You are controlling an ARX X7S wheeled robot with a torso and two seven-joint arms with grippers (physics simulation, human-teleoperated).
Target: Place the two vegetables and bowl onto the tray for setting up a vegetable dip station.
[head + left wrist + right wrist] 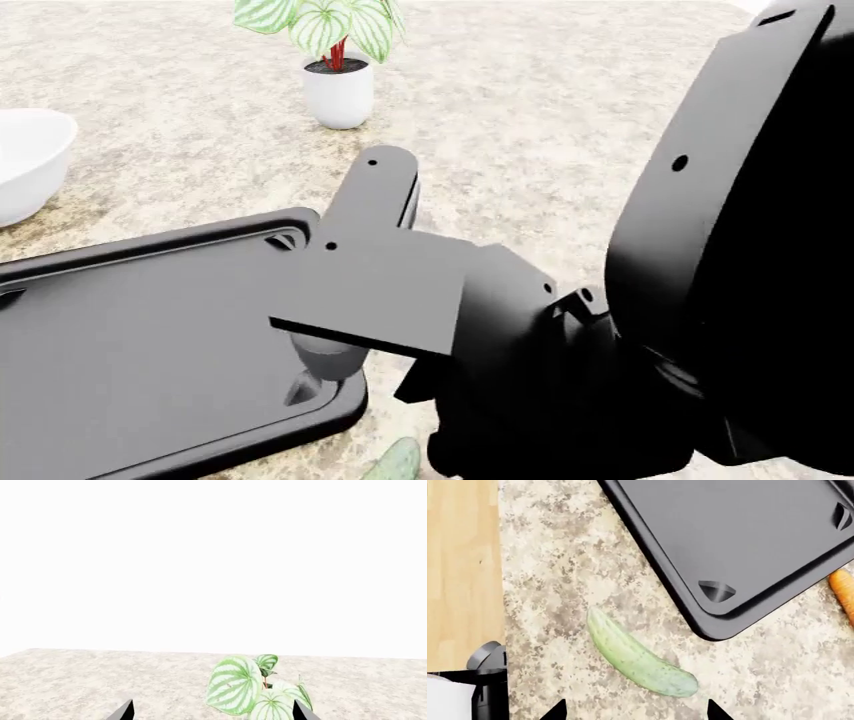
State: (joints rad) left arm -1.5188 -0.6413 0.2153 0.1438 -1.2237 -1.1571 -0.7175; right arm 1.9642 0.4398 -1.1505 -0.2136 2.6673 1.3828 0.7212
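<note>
The cucumber [639, 661] lies on the speckled table [560, 580] just off a corner of the black tray [747, 540], not touching it. The carrot [844, 595] lies beside the tray's rim. The right gripper [635, 711] hovers over the cucumber, jaws spread wide. The left gripper [213, 712], jaws parted, faces a potted plant [257, 690]. The bowl [27, 160] sits beyond the tray.
</note>
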